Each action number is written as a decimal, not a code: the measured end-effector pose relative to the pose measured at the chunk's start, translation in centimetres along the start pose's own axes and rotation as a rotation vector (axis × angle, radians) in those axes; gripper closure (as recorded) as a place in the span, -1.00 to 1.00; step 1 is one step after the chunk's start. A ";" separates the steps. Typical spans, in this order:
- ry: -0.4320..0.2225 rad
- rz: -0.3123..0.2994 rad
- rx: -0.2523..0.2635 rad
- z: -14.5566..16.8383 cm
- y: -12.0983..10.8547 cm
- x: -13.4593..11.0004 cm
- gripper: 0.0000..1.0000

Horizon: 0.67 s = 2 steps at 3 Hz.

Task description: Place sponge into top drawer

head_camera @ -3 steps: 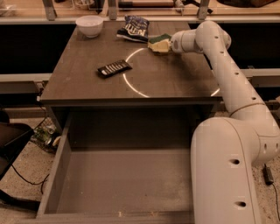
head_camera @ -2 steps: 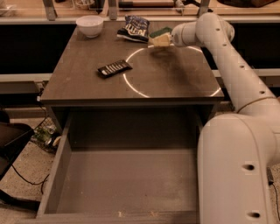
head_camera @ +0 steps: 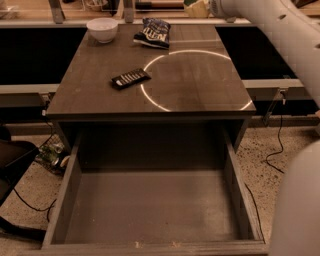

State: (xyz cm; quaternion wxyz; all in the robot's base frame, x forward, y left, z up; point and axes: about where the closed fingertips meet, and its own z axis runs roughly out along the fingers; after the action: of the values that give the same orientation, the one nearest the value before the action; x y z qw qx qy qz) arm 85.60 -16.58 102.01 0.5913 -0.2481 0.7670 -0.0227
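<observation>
We found the sponge [head_camera: 195, 8], a pale yellow block with a darker green face, high beyond the desk's [head_camera: 200, 85] far rim, clamped in the pincer [head_camera: 211, 7]. The top drawer [head_camera: 150, 205], grey wood-grain with low walls, stood pulled open below the desk front, well apart from it.

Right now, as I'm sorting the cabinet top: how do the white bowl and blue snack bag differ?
The bowl is white, round, upright; the snack bag is dark blue, crinkled, lying flat. The bowl sits back left; the snack bag lies to its right. Both rest on the cabinet top; the claw is at the top edge, right of both.
</observation>
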 end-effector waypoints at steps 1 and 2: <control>0.002 -0.079 0.045 -7.0 1.1 -3.7 1.00; 0.002 -0.098 0.060 -12.9 2.0 -4.6 1.00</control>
State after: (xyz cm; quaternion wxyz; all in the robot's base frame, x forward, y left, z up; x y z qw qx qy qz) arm 73.87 -16.26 109.32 0.5959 -0.2676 0.7534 -0.0748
